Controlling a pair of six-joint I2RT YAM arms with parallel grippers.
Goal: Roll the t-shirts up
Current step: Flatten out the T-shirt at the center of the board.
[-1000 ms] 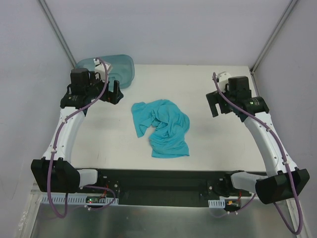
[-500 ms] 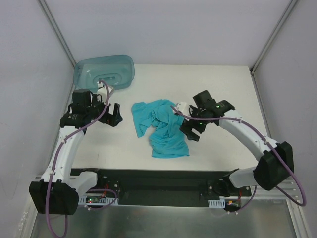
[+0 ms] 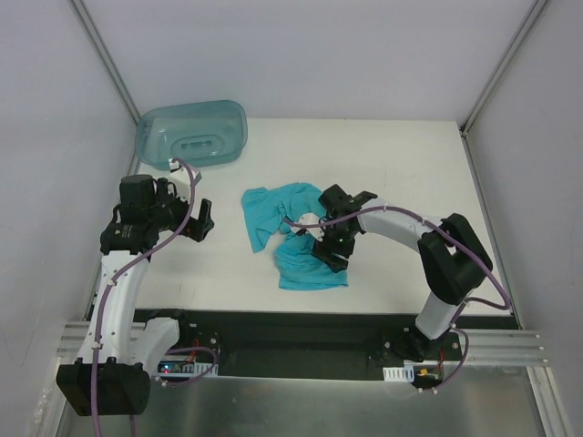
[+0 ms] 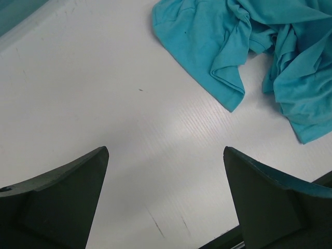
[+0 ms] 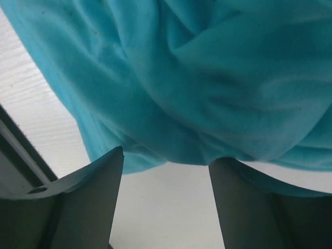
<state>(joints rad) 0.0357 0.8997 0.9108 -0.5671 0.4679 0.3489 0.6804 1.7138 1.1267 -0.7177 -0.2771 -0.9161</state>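
1. The t-shirt point(image 3: 273, 211) lies crumpled at the middle of the table point(image 3: 410, 164), its lower fold toward the near edge.
2. The right gripper point(image 3: 330, 253) is low over the shirt's right side, jaws apart, with cloth bunched just past its fingertips point(image 5: 93, 187).
3. The left gripper point(image 3: 202, 220) hovers over bare table left of the shirt, jaws wide apart.
4. A translucent teal bin point(image 3: 228, 123) sits at the far left corner.

Translucent blue-green plastic bin point(image 3: 193, 135) at the far left corner of the white table point(image 3: 410, 173), against pale walls point(image 3: 319, 55).
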